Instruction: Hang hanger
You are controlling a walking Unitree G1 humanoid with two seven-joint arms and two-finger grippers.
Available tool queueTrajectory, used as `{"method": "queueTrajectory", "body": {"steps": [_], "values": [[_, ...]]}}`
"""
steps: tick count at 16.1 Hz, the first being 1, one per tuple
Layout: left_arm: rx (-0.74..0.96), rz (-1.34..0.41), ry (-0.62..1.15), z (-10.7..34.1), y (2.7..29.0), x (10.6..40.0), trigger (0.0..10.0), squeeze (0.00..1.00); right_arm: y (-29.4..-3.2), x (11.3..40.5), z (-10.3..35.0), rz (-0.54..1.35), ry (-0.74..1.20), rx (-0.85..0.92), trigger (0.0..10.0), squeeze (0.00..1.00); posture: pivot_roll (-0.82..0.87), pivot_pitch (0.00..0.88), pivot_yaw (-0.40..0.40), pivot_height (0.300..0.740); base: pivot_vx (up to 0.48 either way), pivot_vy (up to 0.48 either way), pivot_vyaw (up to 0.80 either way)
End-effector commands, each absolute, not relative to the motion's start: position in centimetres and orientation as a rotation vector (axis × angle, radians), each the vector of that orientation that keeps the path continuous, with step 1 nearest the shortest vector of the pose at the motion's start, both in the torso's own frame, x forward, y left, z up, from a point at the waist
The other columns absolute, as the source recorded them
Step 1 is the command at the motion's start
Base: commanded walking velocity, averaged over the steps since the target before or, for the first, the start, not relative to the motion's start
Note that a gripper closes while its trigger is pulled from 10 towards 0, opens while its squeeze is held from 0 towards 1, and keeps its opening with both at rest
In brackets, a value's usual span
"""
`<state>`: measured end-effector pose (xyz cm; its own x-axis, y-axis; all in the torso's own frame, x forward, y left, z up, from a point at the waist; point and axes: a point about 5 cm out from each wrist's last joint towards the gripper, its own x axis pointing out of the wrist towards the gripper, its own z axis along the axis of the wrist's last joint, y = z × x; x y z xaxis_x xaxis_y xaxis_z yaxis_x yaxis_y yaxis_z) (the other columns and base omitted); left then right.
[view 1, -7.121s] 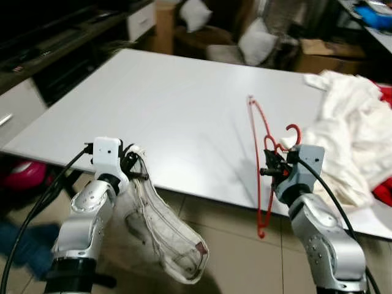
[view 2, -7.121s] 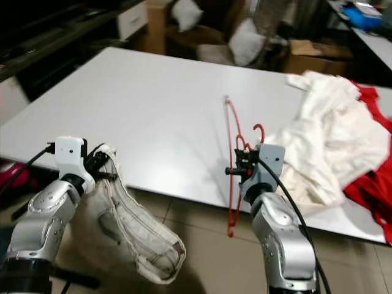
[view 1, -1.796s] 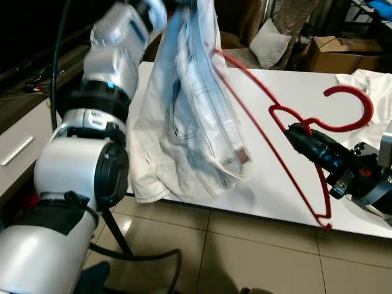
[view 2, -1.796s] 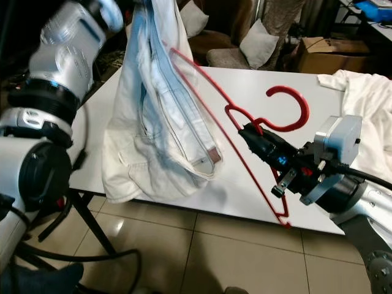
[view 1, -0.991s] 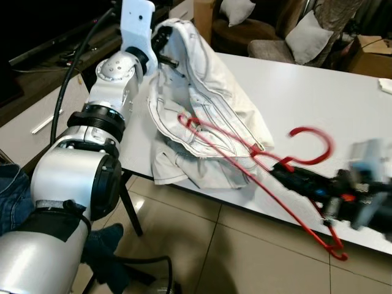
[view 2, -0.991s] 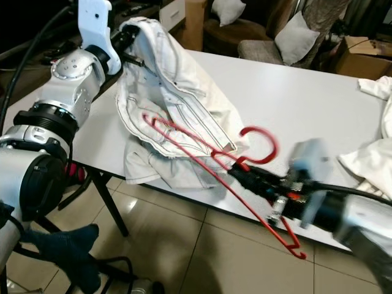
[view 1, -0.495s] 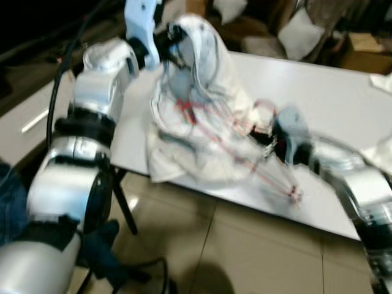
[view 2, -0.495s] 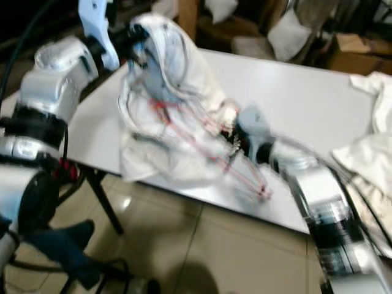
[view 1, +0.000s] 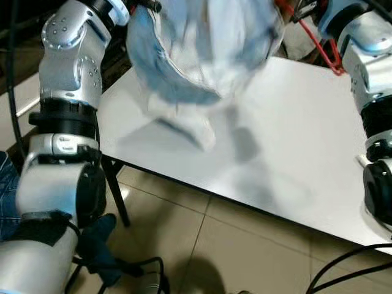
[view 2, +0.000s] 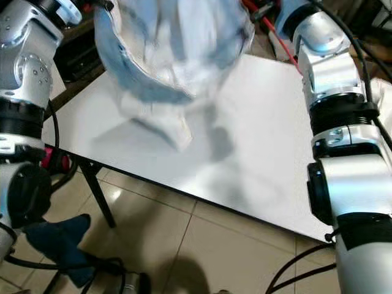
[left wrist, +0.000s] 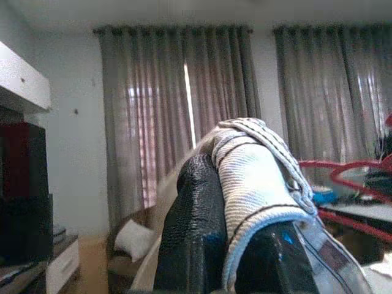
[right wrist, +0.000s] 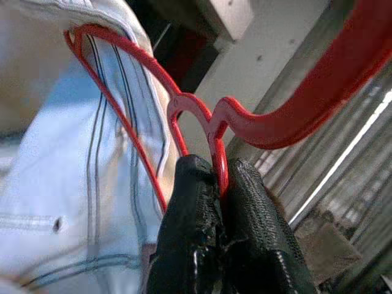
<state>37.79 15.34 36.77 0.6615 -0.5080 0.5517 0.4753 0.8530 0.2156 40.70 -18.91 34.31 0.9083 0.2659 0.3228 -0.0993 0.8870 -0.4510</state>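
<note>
The left arm (view 1: 67, 67) is raised high on the left side. Its left gripper (left wrist: 233, 245) has two black fingers (left wrist: 193, 233) pinching the thick stitched edge of one pale garment (view 1: 202, 49). The garment hangs in the air above the white counter (view 1: 294, 135) and looks blurry. Its lowest part hangs close to the counter top, but I cannot tell if it touches.

One red hanger (right wrist: 202, 122) sits against the garment, with its thin wire running over the cloth. In the head views, a bit of the hanger (view 2: 269, 27) pokes out at the top right of the garment.

The right arm (view 2: 331, 79) is raised on the right side. The two fingers (right wrist: 190, 220) of the right gripper (right wrist: 220, 184) are pressed tight on the hanger's neck, just below its hook.

Under the counter is a tiled floor (view 1: 233, 251) with black cables lying on it.
</note>
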Motion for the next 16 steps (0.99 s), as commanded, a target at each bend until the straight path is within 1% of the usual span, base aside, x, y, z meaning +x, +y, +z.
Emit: {"method": "queueTrajectory", "body": {"steps": [1, 2, 3, 4, 5, 7, 8, 9, 11, 12, 13, 14, 15, 16], "values": [[0.060, -0.572, -0.602, 34.7, 14.4, 38.0, 10.0, 0.00, -20.0, 41.0, 31.6, 0.129, -0.336, -0.448, 10.0, 0.00, -0.01, 0.000, -0.053, 0.740, 0.000, 0.000, 0.00], [0.100, -0.568, -0.544, 31.9, 13.5, 38.3, 10.0, 0.00, -20.3, 40.9, 29.8, 0.097, -0.328, -0.476, 10.0, 0.00, -0.02, 0.000, -0.041, 0.740, 0.000, 0.000, 0.00], [0.139, -0.569, -0.465, 29.1, 12.9, 38.5, 10.0, 0.00, -20.8, 40.7, 28.2, 0.076, -0.318, -0.457, 10.0, 0.00, -0.03, 0.000, -0.027, 0.740, 0.000, 0.000, 0.00], [0.196, -0.577, -0.359, 26.0, 12.5, 38.6, 10.0, 0.00, -21.2, 40.3, 26.1, 0.097, -0.279, -0.470, 10.0, 0.00, -0.04, 0.000, -0.019, 0.740, 0.000, 0.000, 0.00], [0.244, -0.572, -0.292, 24.3, 12.6, 38.5, 10.0, 0.00, -21.4, 39.8, 24.3, 0.144, -0.247, -0.457, 10.0, 0.00, -0.05, 0.000, -0.011, 0.740, 0.000, 0.000, 0.00], [0.295, -0.541, -0.203, 23.1, 13.3, 38.8, 10.0, 0.00, -21.6, 39.2, 22.5, 0.201, -0.202, -0.467, 10.0, 0.00, -0.06, 0.000, 0.004, 0.740, 0.000, 0.000, 0.00], [0.351, -0.523, -0.162, 22.6, 13.8, 39.1, 10.0, 0.00, -21.6, 39.0, 21.8, 0.223, -0.178, -0.481, 10.0, 0.00, -0.06, 0.000, 0.010, 0.740, 0.000, 0.000, 0.00], [0.416, -0.498, -0.167, 22.9, 14.0, 39.5, 10.0, 0.00, -21.8, 39.3, 21.7, 0.199, -0.162, -0.507, 10.0, 0.00, -0.06, 0.000, 0.012, 0.740, 0.000, 0.000, 0.00], [0.494, -0.418, -0.227, 25.0, 14.4, 40.5, 10.0, 0.00, -22.2, 40.0, 23.4, 0.104, -0.199, -0.515, 10.0, 0.00, -0.06, 0.000, 0.011, 0.740, 0.000, 0.000, 0.00], [0.555, -0.326, -0.346, 28.4, 14.8, 41.0, 10.0, 0.00, -22.8, 40.3, 26.4, 0.004, -0.298, -0.497, 10.0, 0.00, -0.06, 0.000, 0.010, 0.740, 0.000, 0.000, 0.00], [0.555, -0.200, -0.580, 33.9, 15.2, 40.6, 10.0, 0.00, -23.8, 39.9, 30.9, -0.121, -0.482, -0.460, 10.0, 0.00, -0.05, 0.000, 0.008, 0.740, 0.000, 0.000, 0.00], [0.536, -0.171, -0.650, 35.4, 15.4, 40.2, 10.0, 0.00, -24.2, 39.5, 32.2, -0.156, -0.542, -0.459, 10.0, 0.00, -0.05, 0.000, 0.008, 0.740, 0.000, 0.000, 0.00], [0.513, -0.127, -0.794, 38.1, 15.6, 39.2, 10.0, 0.00, -25.1, 38.6, 34.4, -0.220, -0.653, -0.451, 10.0, 0.00, -0.05, 0.000, 0.008, 0.740, 0.000, 0.000, 0.00], [0.518, -0.114, -0.885, 39.0, 15.8, 38.5, 10.0, 0.00, -25.7, 38.1, 35.2, -0.260, -0.703, -0.458, 10.0, 0.00, -0.05, 0.000, 0.009, 0.740, 0.000, 0.000, 0.00]]}}
